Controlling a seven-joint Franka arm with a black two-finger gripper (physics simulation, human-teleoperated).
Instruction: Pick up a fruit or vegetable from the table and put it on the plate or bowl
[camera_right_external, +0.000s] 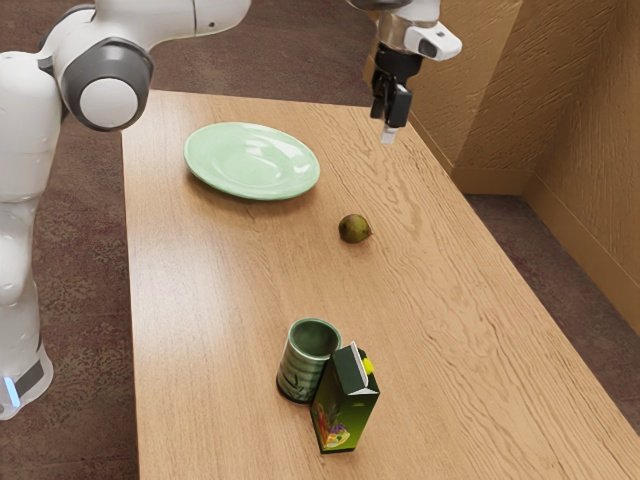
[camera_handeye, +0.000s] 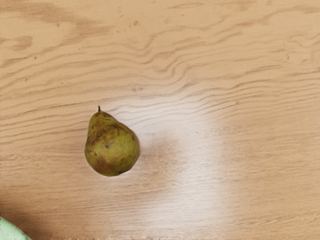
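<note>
My black two-finger gripper hangs high over the wooden table, w/ nothing in it. I can't tell how far open it is.

The small olive-green pear w/ brown mottling lies on its side on the bare wood, below my hand and well apart from it. The pale green glazed plate sits off to one side of my hand, near the pear but not touching it.

Handling, my guess: light, firm, smooth skin, rounded, so likely to roll or slip. Best hold is across the fat belly, not the narrow neck.

The wrist view gives the stem, the speckled skin and the direction of the neck. The exterior view gives my height above the table, plus a dark green ceramic mug and a green juice carton, far from my hand.
</note>
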